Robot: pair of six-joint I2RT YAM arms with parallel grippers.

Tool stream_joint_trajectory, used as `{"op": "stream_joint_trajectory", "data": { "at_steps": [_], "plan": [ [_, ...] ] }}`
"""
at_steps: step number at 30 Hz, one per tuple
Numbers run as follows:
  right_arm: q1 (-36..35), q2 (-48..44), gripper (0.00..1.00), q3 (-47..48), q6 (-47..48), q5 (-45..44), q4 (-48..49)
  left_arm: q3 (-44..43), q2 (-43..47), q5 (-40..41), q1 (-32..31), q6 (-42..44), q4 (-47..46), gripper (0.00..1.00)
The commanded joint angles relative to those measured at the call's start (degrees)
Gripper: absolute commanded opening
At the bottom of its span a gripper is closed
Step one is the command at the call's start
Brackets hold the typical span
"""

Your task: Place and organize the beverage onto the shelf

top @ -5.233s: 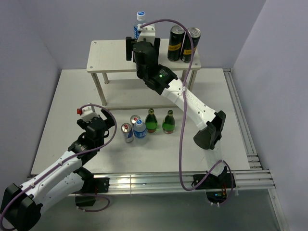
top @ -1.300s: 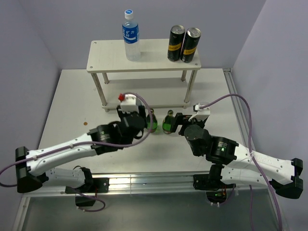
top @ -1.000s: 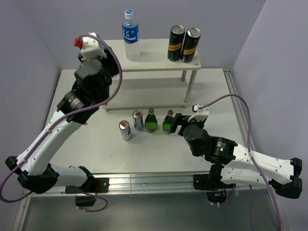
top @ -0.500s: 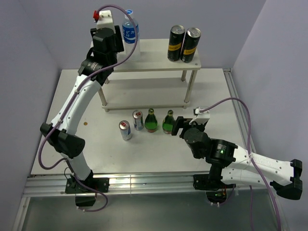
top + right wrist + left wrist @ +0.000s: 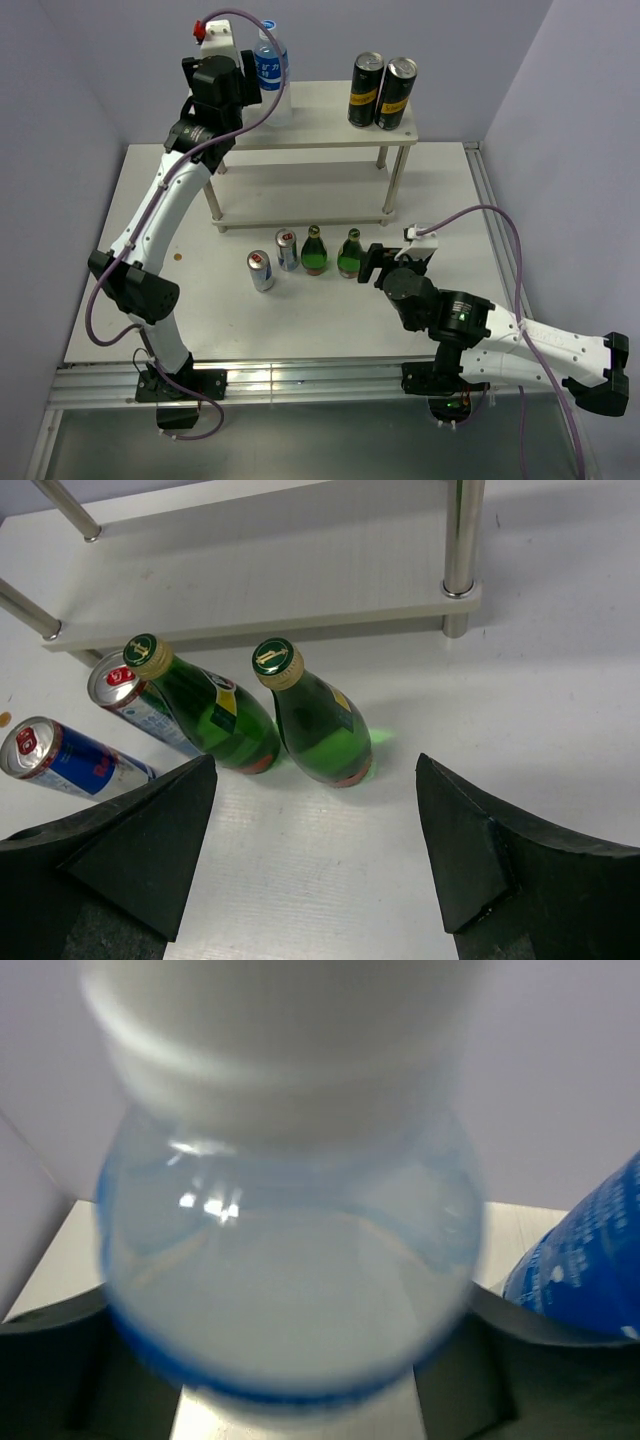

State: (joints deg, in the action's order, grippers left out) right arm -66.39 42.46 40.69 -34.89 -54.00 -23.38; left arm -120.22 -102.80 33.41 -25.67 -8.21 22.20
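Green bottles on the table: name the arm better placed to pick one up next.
Right. The right pincer, open, sits low over the table, facing the green bottles close ahead. The left pincer is up at the shelf's top board, a water bottle between its jaws.

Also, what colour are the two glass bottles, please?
The glass bottles are green, clearest in the right wrist view.

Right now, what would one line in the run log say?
left gripper around water bottle at shelf top, grip unclear | right gripper open, near green bottle on table
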Motion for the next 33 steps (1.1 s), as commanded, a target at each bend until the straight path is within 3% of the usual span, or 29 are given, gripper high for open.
{"op": "stream_joint_trajectory", "data": {
  "at_steps": [1, 5, 8, 13, 20, 25, 29, 33],
  "plan": [
    [-0.2, 0.3, 0.88, 0.0, -0.9, -1.5, 1.2, -1.9, 3.1, 0.5, 0.1, 0.0, -6.0, 0.83],
    [-0.3, 0.4, 0.88, -0.2, -1.2, -1.4, 1.1, -0.7, 3.9, -0.2, 0.2, -0.1, -5.8, 0.99],
    [-0.2, 0.5, 0.88, -0.3, -1.5, -1.3, 1.1, -0.6, 5.3, 0.5, 0.0, -1.4, -4.1, 0.99],
    [-0.2, 0.8, 0.88, -1.3, -2.1, -1.1, 1.8, 9.8, 14.1, 3.4, -2.2, -2.6, -5.7, 0.99],
    [-0.2, 0.9, 0.88, -2.2, -2.5, -0.1, 2.3, 21.4, 27.7, 11.8, -15.0, -6.2, 2.1, 0.99],
    [-0.3, -0.1, 0.89, -2.7, -3.1, 0.7, 1.5, 41.2, 38.5, 14.8, -25.9, -18.6, 7.4, 0.99],
    [-0.3, -3.0, 0.90, -4.7, -2.9, 1.4, 1.6, 54.5, 45.1, 15.5, -30.8, -29.0, 11.1, 0.99],
    [-0.2, -3.6, 0.94, -5.5, -3.7, 1.4, 0.9, 70.7, 46.8, 10.7, -33.1, -35.6, 4.8, 0.99]
  ]
}}
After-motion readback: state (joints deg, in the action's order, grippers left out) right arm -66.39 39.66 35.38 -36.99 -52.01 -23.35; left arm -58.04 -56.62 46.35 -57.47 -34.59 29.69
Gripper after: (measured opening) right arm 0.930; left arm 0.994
